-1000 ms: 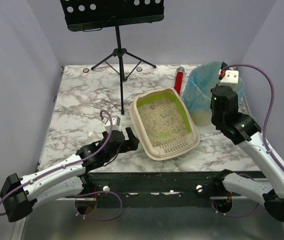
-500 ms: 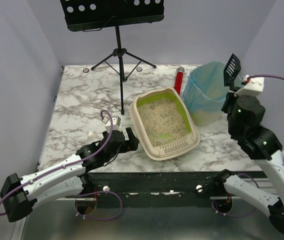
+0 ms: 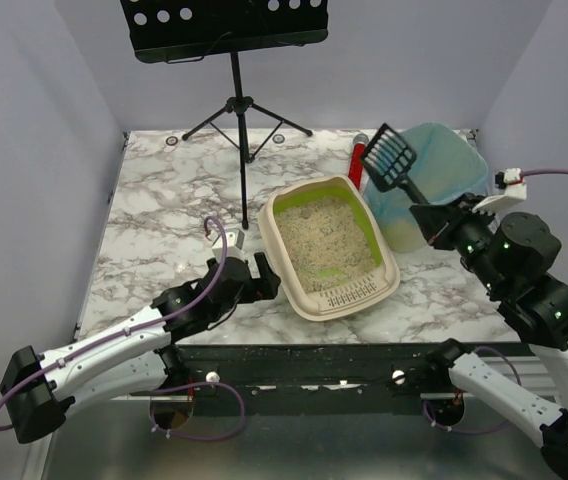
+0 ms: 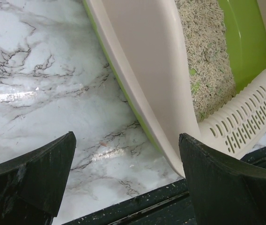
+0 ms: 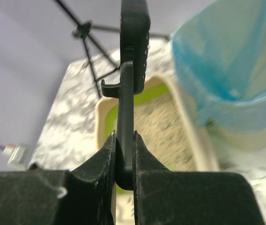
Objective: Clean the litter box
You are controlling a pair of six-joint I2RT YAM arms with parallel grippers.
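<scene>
Litter box (image 3: 329, 248) first: a shallow beige tray with rounded corners and a lime-green inner rim. Pale sandy grains fill it, and a slotted grille crosses its near end. It lies on the marble table (image 3: 154, 200), just to the right of the left claw (image 3: 254, 275) and down to the left of the right claw (image 3: 432, 222). The grille end points at the table's front edge.

The left claw hangs low above the table with its fingers spread wide and nothing in them. From its own camera, the tray's (image 4: 142, 70) near left corner comes in between the fingers (image 4: 39, 173), close against the right one. I cannot tell whether they touch.

The right claw is raised and clamped tight on the handle of a black scoop (image 3: 392, 160). The slotted head stands up ahead of it, by the left rim of the bin (image 3: 444, 175) with the blue bag.

From the right wrist the scoop (image 5: 134, 28) shows edge-on only, so whatever it carries is hidden, and the tray (image 5: 166, 117) beyond is blurred. A few greenish flecks show in the grains; clumps are hard to pick out. The left wrist view cuts off the tray's far end.

Bare marble lies left of the left claw and beyond it, up to the feet of a music stand (image 3: 239, 100). To the right it is tighter: the bin stands just beside the tray's far right wall, and a red cylinder (image 3: 358, 160) lies near the tray's far end.
</scene>
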